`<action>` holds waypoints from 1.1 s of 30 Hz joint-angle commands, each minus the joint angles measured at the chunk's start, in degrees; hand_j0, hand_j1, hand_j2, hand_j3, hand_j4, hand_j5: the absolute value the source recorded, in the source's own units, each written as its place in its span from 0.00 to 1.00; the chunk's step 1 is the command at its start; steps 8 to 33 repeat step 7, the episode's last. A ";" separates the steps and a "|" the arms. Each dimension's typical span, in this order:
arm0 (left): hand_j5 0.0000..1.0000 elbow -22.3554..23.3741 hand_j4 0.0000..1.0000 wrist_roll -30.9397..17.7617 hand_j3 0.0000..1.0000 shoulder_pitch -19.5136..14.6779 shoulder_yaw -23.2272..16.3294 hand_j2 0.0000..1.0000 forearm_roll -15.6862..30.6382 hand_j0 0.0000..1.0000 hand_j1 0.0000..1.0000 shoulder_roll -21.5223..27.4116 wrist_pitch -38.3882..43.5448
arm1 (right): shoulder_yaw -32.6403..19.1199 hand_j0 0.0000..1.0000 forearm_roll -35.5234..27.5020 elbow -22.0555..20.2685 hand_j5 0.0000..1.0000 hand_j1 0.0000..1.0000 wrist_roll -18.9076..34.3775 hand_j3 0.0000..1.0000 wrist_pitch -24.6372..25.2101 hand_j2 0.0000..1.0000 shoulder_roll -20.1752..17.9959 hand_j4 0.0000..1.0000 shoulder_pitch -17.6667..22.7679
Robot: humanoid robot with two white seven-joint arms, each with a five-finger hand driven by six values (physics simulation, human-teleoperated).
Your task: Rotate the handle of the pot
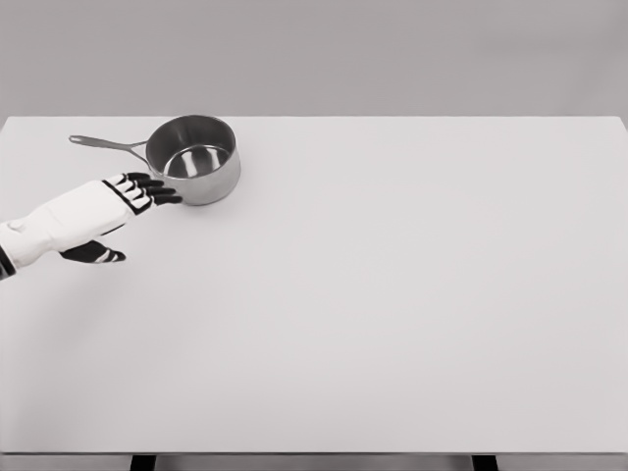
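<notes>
The left robot hand (126, 201) is reaching with fingers extended and open, fingertips just beside the pot (194, 157) wall on the worktop (392, 294); the handle (106, 144) is pointing left.

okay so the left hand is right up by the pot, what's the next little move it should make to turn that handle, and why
Probably slide the left hand up and to the picture's left toward the handle. Its fingers are extended by the near wall of the pot, holding nothing, whereas the handle sticks out to the picture's left, ungrasped. Whether the fingertips touch the pot is unclear.
</notes>
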 commanded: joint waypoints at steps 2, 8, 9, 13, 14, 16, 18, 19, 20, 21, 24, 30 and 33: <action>1.00 0.15 1.00 -0.18 1.00 0.09 1.21 1.00 0.62 1.00 1.00 -0.10 0.08 | 0.01 1.00 -0.04 0.00 1.00 1.00 0.00 1.00 -0.03 1.00 0.00 1.00 0.00; 1.00 0.51 1.00 -0.18 1.00 -0.09 0.94 1.00 0.18 1.00 1.00 0.86 0.08 | 0.01 1.00 -0.04 0.00 1.00 1.00 0.00 1.00 -0.03 1.00 0.00 1.00 0.00; 1.00 0.51 1.00 -0.18 1.00 -0.09 0.94 1.00 0.18 1.00 1.00 0.86 0.08 | 0.01 1.00 -0.04 0.00 1.00 1.00 0.00 1.00 -0.03 1.00 0.00 1.00 0.00; 1.00 0.51 1.00 -0.18 1.00 -0.09 0.94 1.00 0.18 1.00 1.00 0.86 0.08 | 0.01 1.00 -0.04 0.00 1.00 1.00 0.00 1.00 -0.03 1.00 0.00 1.00 0.00; 1.00 0.51 1.00 -0.18 1.00 -0.09 0.94 1.00 0.18 1.00 1.00 0.86 0.08 | 0.01 1.00 -0.04 0.00 1.00 1.00 0.00 1.00 -0.03 1.00 0.00 1.00 0.00; 1.00 0.51 1.00 -0.18 1.00 -0.09 0.94 1.00 0.18 1.00 1.00 0.86 0.08 | 0.01 1.00 -0.04 0.00 1.00 1.00 0.00 1.00 -0.03 1.00 0.00 1.00 0.00; 1.00 0.51 1.00 -0.18 1.00 -0.09 0.94 1.00 0.18 1.00 1.00 0.86 0.08 | 0.01 1.00 -0.04 0.00 1.00 1.00 0.00 1.00 -0.03 1.00 0.00 1.00 0.00; 1.00 0.51 1.00 -0.18 1.00 -0.09 0.94 1.00 0.18 1.00 1.00 0.86 0.08 | 0.01 1.00 -0.04 0.00 1.00 1.00 0.00 1.00 -0.03 1.00 0.00 1.00 0.00; 1.00 0.51 1.00 -0.18 1.00 -0.09 0.94 1.00 0.18 1.00 1.00 0.86 0.08 | 0.01 1.00 -0.04 0.00 1.00 1.00 0.00 1.00 -0.03 1.00 0.00 1.00 0.00; 1.00 0.51 1.00 -0.18 1.00 -0.09 0.94 1.00 0.18 1.00 1.00 0.86 0.08 | 0.01 1.00 -0.04 0.00 1.00 1.00 0.00 1.00 -0.03 1.00 0.00 1.00 0.00; 1.00 0.51 1.00 -0.18 1.00 -0.09 0.94 1.00 0.18 1.00 1.00 0.86 0.08 | 0.01 1.00 -0.04 0.00 1.00 1.00 0.00 1.00 -0.03 1.00 0.00 1.00 0.00; 1.00 0.51 1.00 -0.18 1.00 -0.09 0.94 1.00 0.18 1.00 1.00 0.86 0.08 | 0.01 1.00 -0.04 0.00 1.00 1.00 0.00 1.00 -0.03 1.00 0.00 1.00 0.00; 1.00 0.51 1.00 -0.18 1.00 -0.09 0.94 1.00 0.18 1.00 1.00 0.86 0.08 | 0.01 1.00 -0.04 0.00 1.00 1.00 0.00 1.00 -0.03 1.00 0.00 1.00 0.00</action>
